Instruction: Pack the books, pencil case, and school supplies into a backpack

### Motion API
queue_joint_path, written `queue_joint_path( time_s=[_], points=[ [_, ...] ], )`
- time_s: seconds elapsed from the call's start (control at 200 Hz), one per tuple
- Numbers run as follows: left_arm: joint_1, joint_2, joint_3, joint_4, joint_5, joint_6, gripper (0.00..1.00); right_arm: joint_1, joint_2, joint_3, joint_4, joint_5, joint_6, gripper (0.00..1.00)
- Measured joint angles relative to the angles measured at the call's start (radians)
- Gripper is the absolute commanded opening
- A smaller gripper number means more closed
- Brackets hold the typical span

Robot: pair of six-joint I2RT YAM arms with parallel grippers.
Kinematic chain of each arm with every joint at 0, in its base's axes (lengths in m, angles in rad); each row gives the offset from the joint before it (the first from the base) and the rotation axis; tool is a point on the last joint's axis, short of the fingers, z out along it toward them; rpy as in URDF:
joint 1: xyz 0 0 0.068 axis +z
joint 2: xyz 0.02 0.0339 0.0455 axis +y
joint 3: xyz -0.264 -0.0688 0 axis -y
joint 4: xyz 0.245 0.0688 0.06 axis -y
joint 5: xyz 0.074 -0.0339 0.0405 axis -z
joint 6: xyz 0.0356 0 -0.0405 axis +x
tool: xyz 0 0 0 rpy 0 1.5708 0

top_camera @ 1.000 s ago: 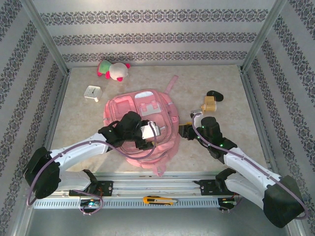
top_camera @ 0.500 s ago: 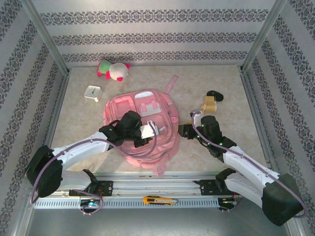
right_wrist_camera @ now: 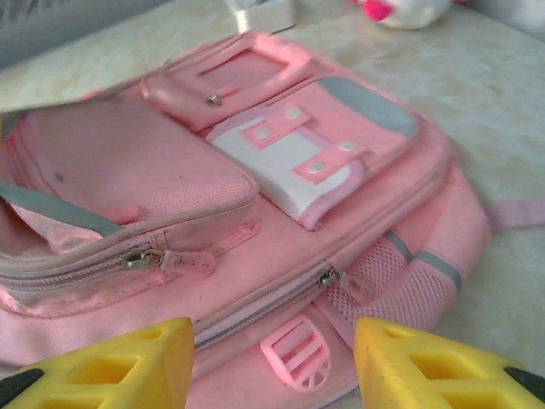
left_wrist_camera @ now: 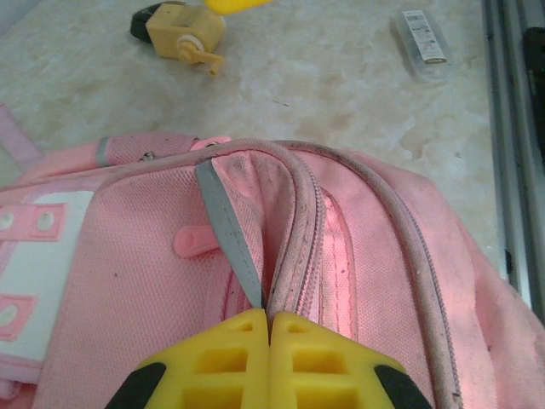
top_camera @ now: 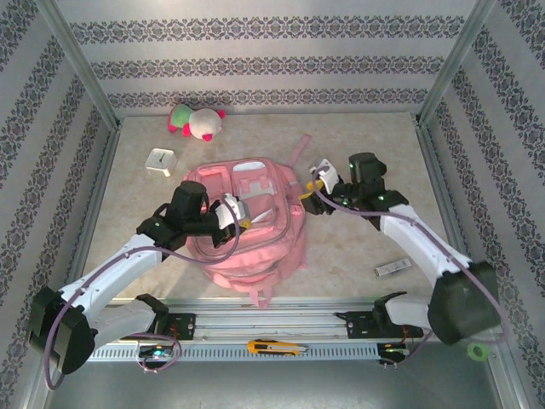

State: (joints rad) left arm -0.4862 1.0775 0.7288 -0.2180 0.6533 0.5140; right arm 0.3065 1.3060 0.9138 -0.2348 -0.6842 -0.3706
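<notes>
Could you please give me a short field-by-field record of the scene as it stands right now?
backpack: pink, lying flat mid-table, front pockets facing up
left gripper: shut, pinching a grey-trimmed edge beside a zip on the backpack
right gripper: open, holding nothing, raised at the backpack's right side
grey-white bar: on the table, right of the backpack and apart from it
plush toy: far-left part of the table
clock cube: near the plush toy, left of the backpack
</notes>
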Motion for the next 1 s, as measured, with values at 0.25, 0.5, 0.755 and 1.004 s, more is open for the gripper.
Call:
queue_joint_path(
  time_s=[0.25,0.5,0.755,1.004],
  points=[
    [0.004,-0.013,-0.015,-0.010,0.019,0.056,0.00,0.026,0.246,0.187,-0.216,-0.073,-0.377,0.52],
    [0.004,-0.043,-0.040,-0.016,0.016,0.104,0.00,0.051,0.384,0.310,-0.353,-0.096,-0.623,0.52],
    [0.004,-0.047,-0.044,-0.023,0.016,0.138,0.00,0.081,0.472,0.388,-0.467,-0.095,-0.780,0.52],
    [0.004,-0.046,-0.044,-0.023,0.017,0.153,0.00,0.095,0.486,0.415,-0.529,-0.103,-0.834,0.51]
  ],
)
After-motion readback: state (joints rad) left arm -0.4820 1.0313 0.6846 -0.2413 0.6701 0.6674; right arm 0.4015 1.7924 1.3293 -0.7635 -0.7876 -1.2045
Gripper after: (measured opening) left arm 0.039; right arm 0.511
